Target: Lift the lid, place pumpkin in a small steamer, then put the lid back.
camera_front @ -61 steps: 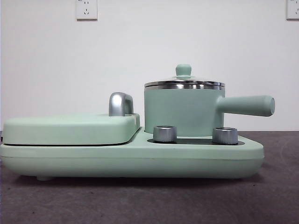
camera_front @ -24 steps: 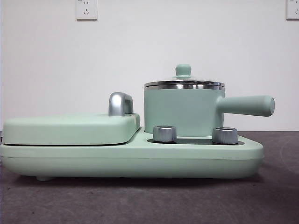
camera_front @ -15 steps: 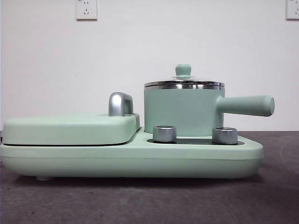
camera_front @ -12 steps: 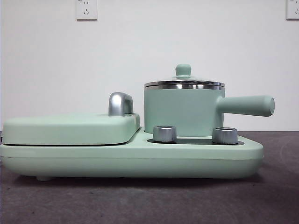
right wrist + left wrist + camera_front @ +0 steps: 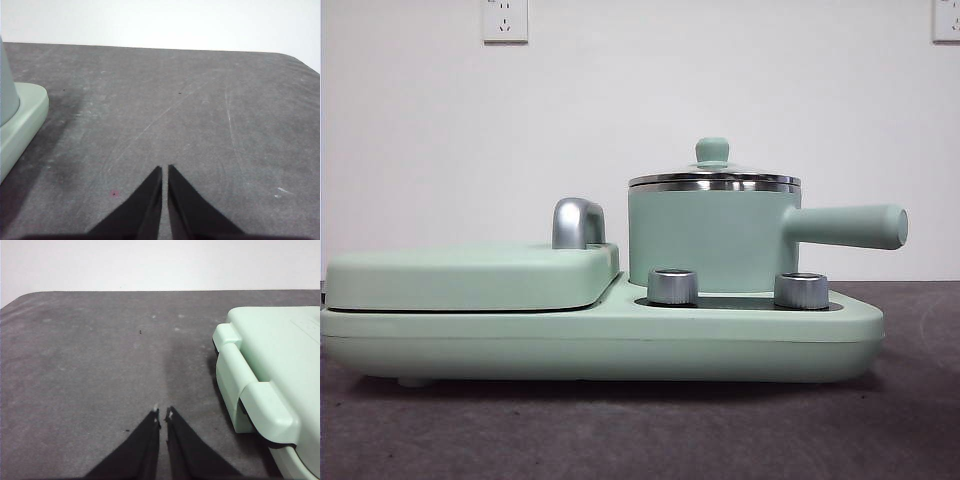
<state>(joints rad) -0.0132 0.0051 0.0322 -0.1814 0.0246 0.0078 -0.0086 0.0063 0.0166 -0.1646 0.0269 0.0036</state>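
Observation:
The small steamer, a mint-green pot with a chrome rim and a long side handle, stands on the right half of the appliance base. The lid sits flat on it, its mint-green knob pointing up. The pumpkin is out of view. My left gripper is shut over bare grey table beside the base's left end. My right gripper is shut over bare table to the right of the base. Neither gripper shows in the front view.
The wide mint-green appliance base carries two silver knobs in front of the pot. A flat rectangular cover with a chrome handle fills its left half. The cover's hinge end and the base's corner appear in the wrist views.

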